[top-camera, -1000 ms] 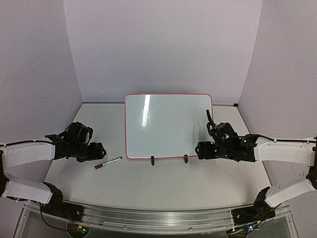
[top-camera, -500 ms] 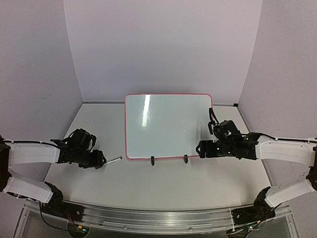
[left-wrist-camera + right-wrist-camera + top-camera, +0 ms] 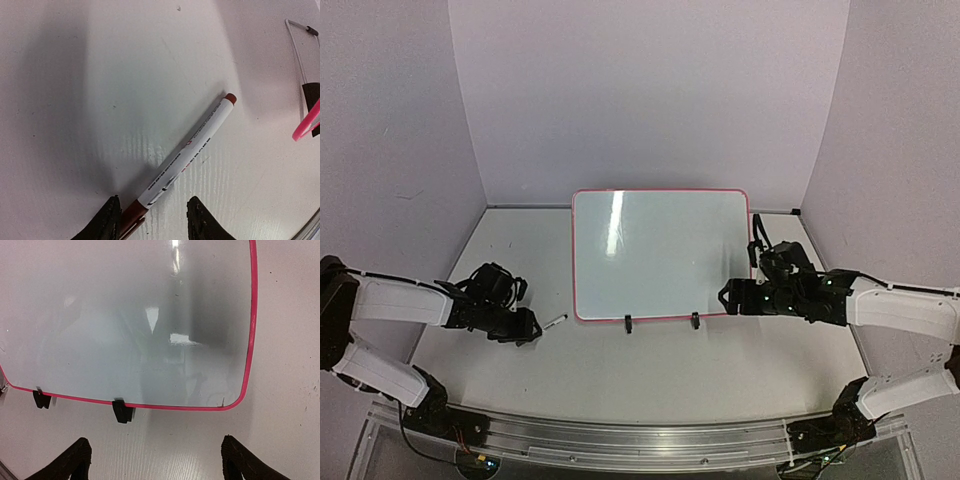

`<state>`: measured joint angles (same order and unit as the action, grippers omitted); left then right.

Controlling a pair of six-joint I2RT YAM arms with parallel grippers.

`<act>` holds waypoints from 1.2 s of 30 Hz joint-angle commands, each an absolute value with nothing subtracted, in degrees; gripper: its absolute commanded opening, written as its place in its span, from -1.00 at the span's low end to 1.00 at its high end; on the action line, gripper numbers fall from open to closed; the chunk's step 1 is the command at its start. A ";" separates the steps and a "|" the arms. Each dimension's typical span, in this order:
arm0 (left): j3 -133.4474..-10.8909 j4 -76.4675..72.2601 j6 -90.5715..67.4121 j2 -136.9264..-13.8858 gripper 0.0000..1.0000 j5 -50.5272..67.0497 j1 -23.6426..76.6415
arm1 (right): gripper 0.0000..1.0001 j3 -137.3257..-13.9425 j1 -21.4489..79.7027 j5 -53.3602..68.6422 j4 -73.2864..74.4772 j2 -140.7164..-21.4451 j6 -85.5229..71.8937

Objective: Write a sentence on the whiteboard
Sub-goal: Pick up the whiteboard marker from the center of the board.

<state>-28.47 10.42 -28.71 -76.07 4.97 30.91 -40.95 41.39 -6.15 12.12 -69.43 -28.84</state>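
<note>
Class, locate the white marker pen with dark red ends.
Top view: the marker lies on the table's left side, one end between the fingers of the left gripper, near the pink-framed whiteboard.

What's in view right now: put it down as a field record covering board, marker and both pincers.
whiteboard: blank, pink-red frame, two black clip feet on its near edge
marker: lying on the table, left of the whiteboard, apart from it
left pincer: open, fingers straddling the marker's brown-red end
right pincer: open wide, by the whiteboard's near right corner, holding nothing
writing: none yet
</note>
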 commanded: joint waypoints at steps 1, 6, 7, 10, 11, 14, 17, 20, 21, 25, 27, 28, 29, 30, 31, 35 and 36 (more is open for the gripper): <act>-29.48 9.23 -28.55 -76.36 -0.10 7.56 32.78 | 0.71 -40.44 41.16 -6.86 11.40 -68.12 -29.92; -29.40 12.15 -29.34 -73.80 -0.09 7.21 34.42 | 0.72 -40.41 41.14 -6.89 11.43 -68.19 -30.27; -29.31 12.60 -29.60 -73.42 -0.09 7.38 34.54 | 0.72 -40.37 41.14 -6.92 11.43 -68.23 -30.39; -29.22 14.10 -30.21 -73.11 -0.09 7.95 34.83 | 0.73 -40.36 41.14 -6.89 11.43 -68.54 -30.67; -29.21 14.60 -30.21 -73.22 -0.08 7.80 35.01 | 0.73 -40.34 41.15 -6.86 11.40 -68.65 -30.78; -29.68 17.07 -30.11 -73.77 -0.08 5.81 35.51 | 0.73 -40.35 41.18 -6.88 11.34 -68.81 -30.98; -31.28 20.57 -30.73 -74.60 -0.07 2.03 36.66 | 0.75 -40.35 41.15 -6.89 11.34 -68.65 -31.06; -31.92 21.89 -31.26 -75.18 -0.07 -0.54 38.61 | 0.77 -40.35 41.14 -7.22 11.34 -68.40 -31.10; -32.07 22.16 -31.52 -75.47 -0.07 -1.06 39.16 | 0.77 -40.30 41.14 -7.44 11.34 -68.33 -31.14; -32.49 23.24 -32.57 -76.91 -0.24 -2.20 41.10 | 0.78 -40.04 41.14 -7.88 11.34 -68.08 -31.22; -32.45 23.46 -33.23 -77.34 -0.33 -2.42 42.22 | 0.78 -39.84 41.13 -8.07 11.34 -67.96 -31.34; -32.30 23.47 -33.66 -77.40 -0.33 -2.76 42.63 | 0.78 -39.75 41.13 -8.14 11.34 -67.90 -31.37; -32.11 23.46 -34.02 -77.49 -0.33 -3.11 42.94 | 0.78 -39.68 41.16 -8.23 11.34 -67.84 -31.36; -31.93 23.46 -34.22 -77.63 -0.34 -3.45 43.12 | 0.78 -39.63 41.18 -8.32 11.34 -67.79 -31.36; -31.84 23.48 -34.25 -77.82 -0.34 -3.77 43.22 | 0.78 -39.58 41.17 -8.36 11.34 -67.76 -31.37; -32.58 23.32 -33.67 -79.26 -0.41 -3.61 43.85 | 0.78 -39.32 41.13 -8.68 11.34 -67.59 -31.40; -32.83 23.27 -33.50 -79.79 -0.42 -3.32 44.04 | 0.78 -39.30 41.13 -8.78 11.34 -67.53 -31.44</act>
<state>-31.33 21.23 -33.13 -77.37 -2.97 43.20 -39.54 41.39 -6.90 12.03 -68.87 -30.95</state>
